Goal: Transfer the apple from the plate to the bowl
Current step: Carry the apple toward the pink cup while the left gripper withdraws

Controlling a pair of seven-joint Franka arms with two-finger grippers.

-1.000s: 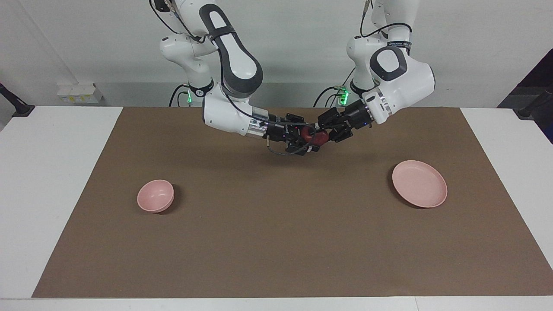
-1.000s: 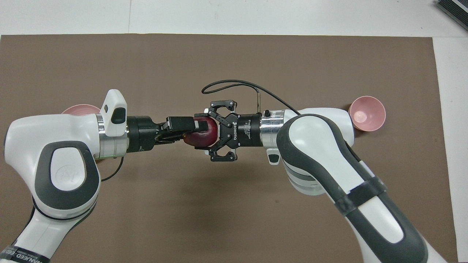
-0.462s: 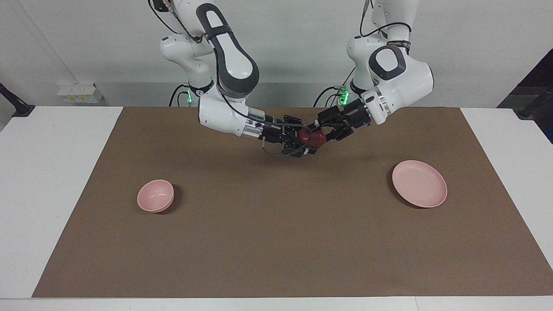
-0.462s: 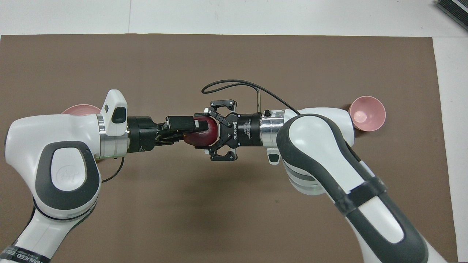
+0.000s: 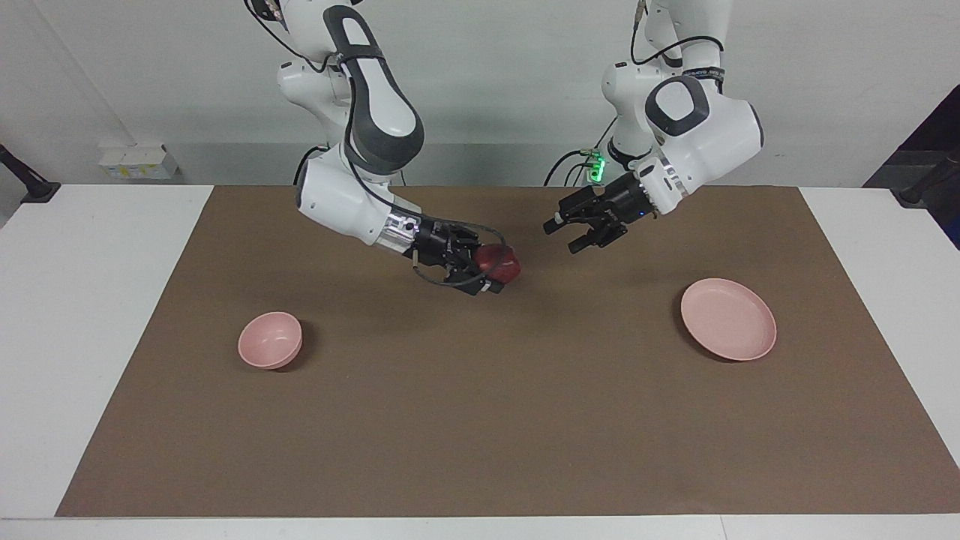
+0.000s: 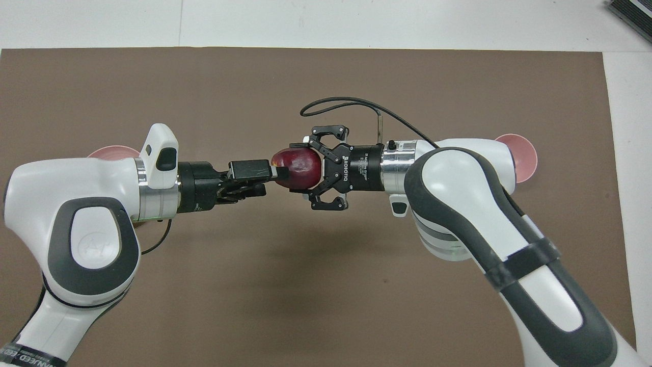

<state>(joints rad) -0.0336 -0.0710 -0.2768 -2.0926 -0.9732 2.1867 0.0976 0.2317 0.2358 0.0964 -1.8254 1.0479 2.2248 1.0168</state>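
Note:
The dark red apple (image 5: 501,262) is up in the air over the middle of the brown mat, held in my right gripper (image 5: 504,271), which is shut on it. It also shows in the overhead view (image 6: 301,163) between the right gripper's (image 6: 298,171) fingers. My left gripper (image 5: 564,235) is open and empty, apart from the apple, over the mat toward the plate's end. It shows in the overhead view (image 6: 267,176) too. The pink plate (image 5: 727,319) and the pink bowl (image 5: 270,340) are both empty. Overhead, the arms half hide the plate (image 6: 109,151) and the bowl (image 6: 524,153).
A brown mat (image 5: 480,420) covers most of the white table (image 5: 90,315). A black cable (image 6: 346,102) loops off the right gripper's wrist. A dark object (image 6: 631,12) lies at the table's corner, farthest from the robots.
The left gripper has let go of the apple and drawn back toward the plate's end. The right gripper has carried the apple away from it, toward the bowl's end and lower.

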